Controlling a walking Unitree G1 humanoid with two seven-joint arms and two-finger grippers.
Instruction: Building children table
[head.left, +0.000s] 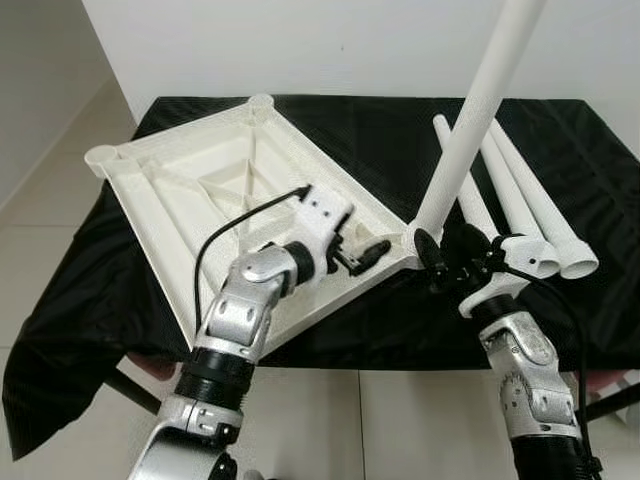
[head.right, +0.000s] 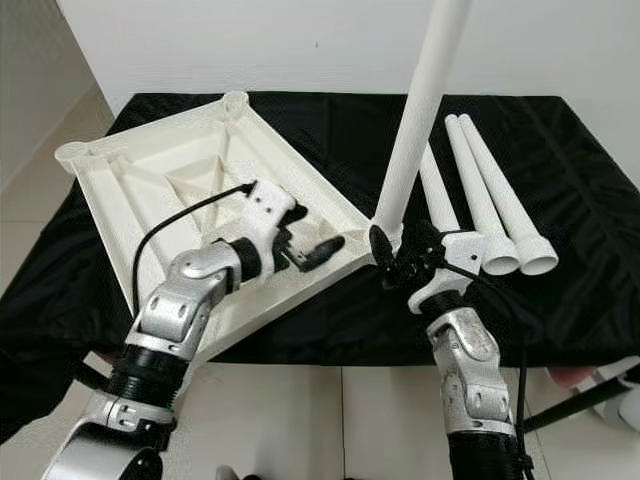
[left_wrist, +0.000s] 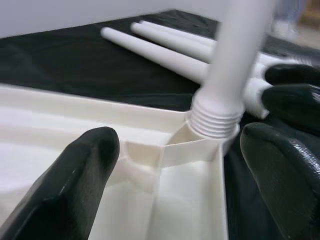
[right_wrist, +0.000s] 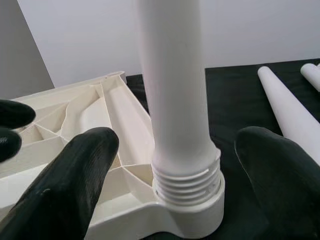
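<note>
**Tabletop inverted, first leg standing in its near-right corner socket**

Tabletop (head.left: 215, 185), white and ribbed, lies underside up on the left half of the black-draped desk (head.left: 400, 130), its near-right corner toward me. One leg (head.left: 470, 130) stands upright in that corner's socket (right_wrist: 192, 210); my right wrist view shows several turns of thread (right_wrist: 186, 182) exposed above the collar, so I judge the leg only partly screwed in. Three spare legs (head.left: 525, 205) lie side by side on the cloth to the right, just behind my right end effector.

My right end effector (head.left: 455, 258) sits at the base of the leg with its fingers (right_wrist: 75, 185) spread on either side and clear of the plastic: released, holding nothing. My left end effector (head.left: 360, 255) is moving over the tabletop near its rim, just left of the socket, its fingers (left_wrist: 75, 190) likewise parted, grasping nothing.

To do this step well, as I judge it:
- Close the right fingers on the smooth shaft just above the thread, not on the thread itself.
- Press the left end effector down on the rim so the tabletop cannot spin with the leg.
- Keep the leg vertical while turning; a tilt risks cross-threading.
- Turn in short strokes, regrasping, until no thread remains visible.
</note>
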